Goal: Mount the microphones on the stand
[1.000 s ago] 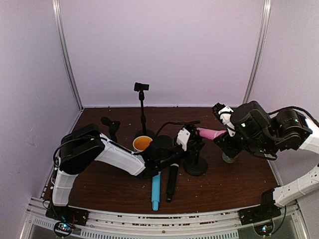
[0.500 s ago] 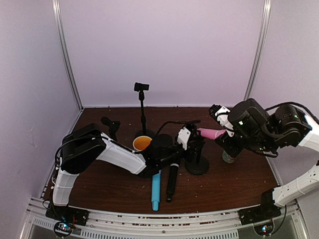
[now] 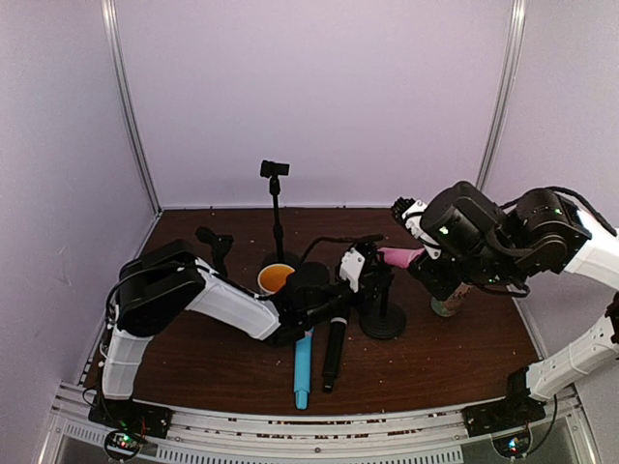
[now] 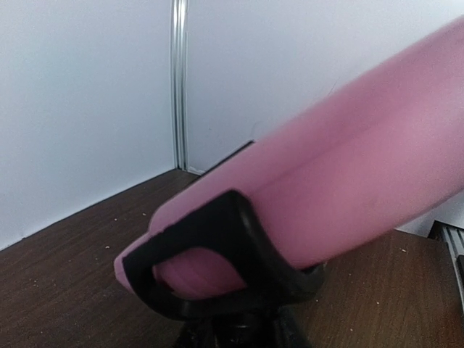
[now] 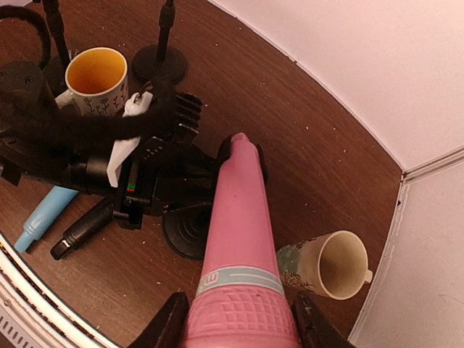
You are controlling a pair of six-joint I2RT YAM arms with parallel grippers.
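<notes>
A pink microphone is held by its head in my right gripper, tail pointing left. In the left wrist view the pink body lies through the black clip of a short stand with a round base. My left gripper is shut on that stand's post just under the clip. The light blue microphone and the black microphone lie side by side on the table, in front of the left arm.
A mug with an orange inside stands left of the stand. A pale patterned mug sits under my right arm. A tall stand rises at the back and a short one at the left.
My right arm has moved left, carrying the pink microphone's tail further into the stand's clip. The left gripper has stayed closed on the stand's post.
</notes>
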